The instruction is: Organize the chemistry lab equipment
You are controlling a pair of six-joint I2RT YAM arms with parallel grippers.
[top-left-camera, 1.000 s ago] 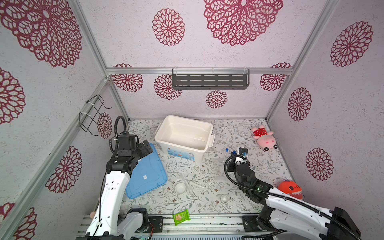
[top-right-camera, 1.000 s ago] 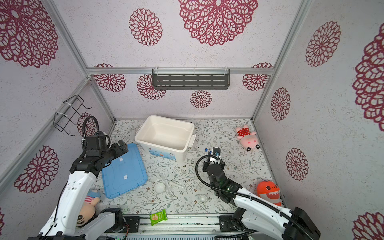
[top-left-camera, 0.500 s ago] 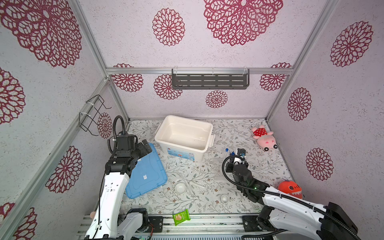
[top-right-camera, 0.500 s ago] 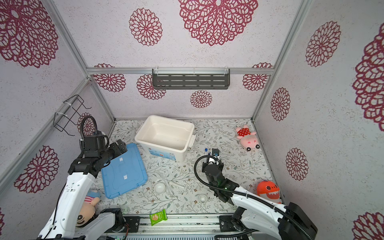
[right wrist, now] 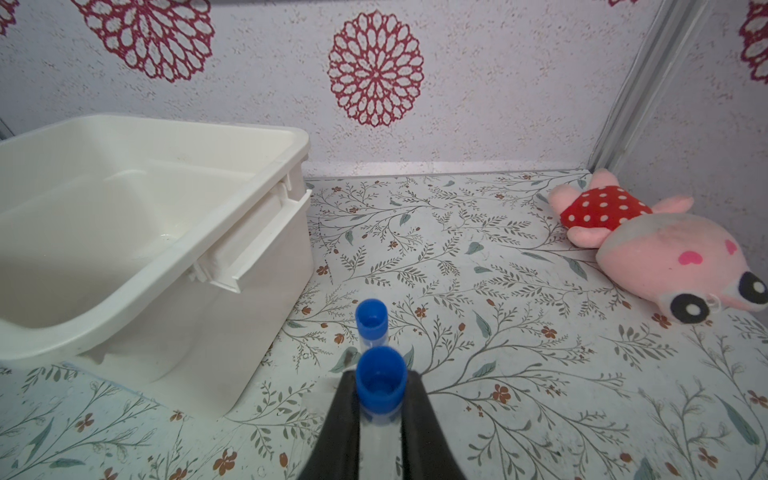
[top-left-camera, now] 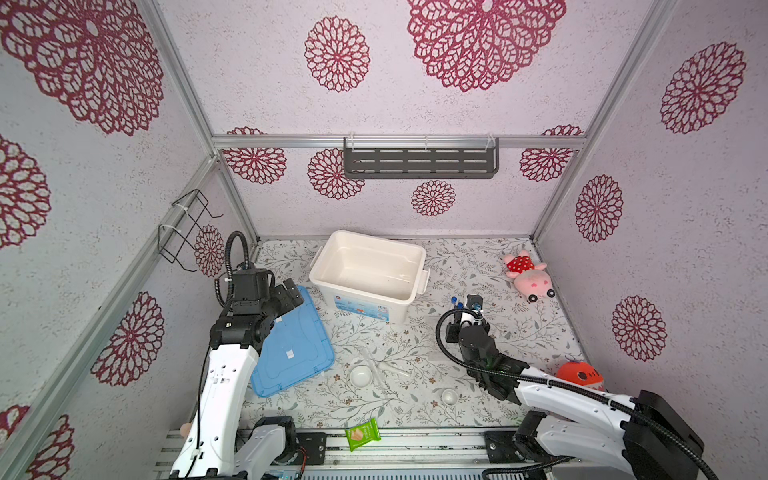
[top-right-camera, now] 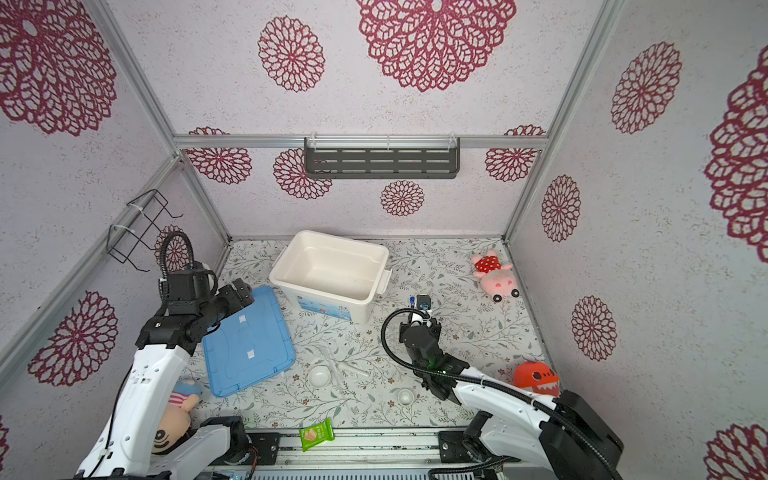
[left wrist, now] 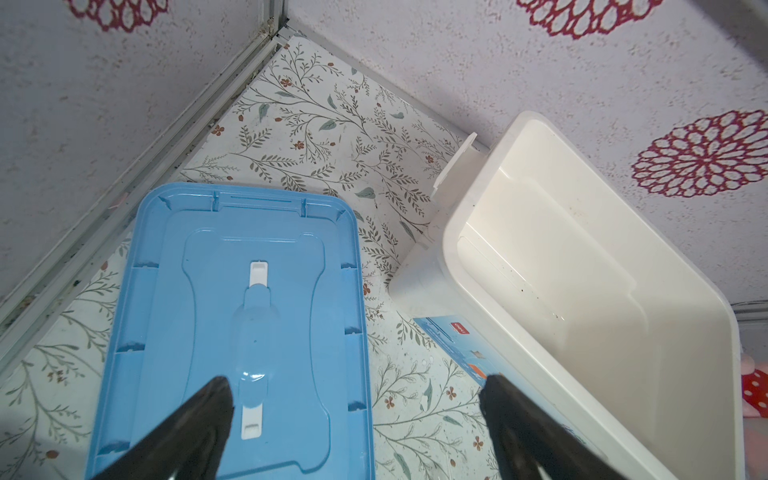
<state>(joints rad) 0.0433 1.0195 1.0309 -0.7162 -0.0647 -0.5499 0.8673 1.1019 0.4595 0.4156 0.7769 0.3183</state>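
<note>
My right gripper [right wrist: 380, 415] is shut on a clear tube with a blue cap [right wrist: 381, 384], held low over the floor right of the white bin [right wrist: 124, 216]. A second blue-capped tube [right wrist: 371, 320] lies just beyond it. In a top view the right gripper [top-left-camera: 473, 305] sits beside the bin's [top-left-camera: 368, 274] right front corner. Two white dishes [top-left-camera: 360, 377] [top-left-camera: 449, 397] and thin glass tubes [top-left-camera: 370, 361] lie on the front floor. My left gripper [left wrist: 357, 399] is open and empty, above the edge of the blue lid [left wrist: 232, 324].
A pink plush [top-left-camera: 525, 276] lies at the back right and a red plush [top-left-camera: 579, 376] by the right wall. A green packet [top-left-camera: 363, 434] rests on the front rail. A doll [top-right-camera: 174, 415] lies under the left arm. A grey shelf [top-left-camera: 419, 162] hangs on the back wall.
My right gripper has drifted slightly to the left with the tube still in its grip. The left arm has barely moved.
</note>
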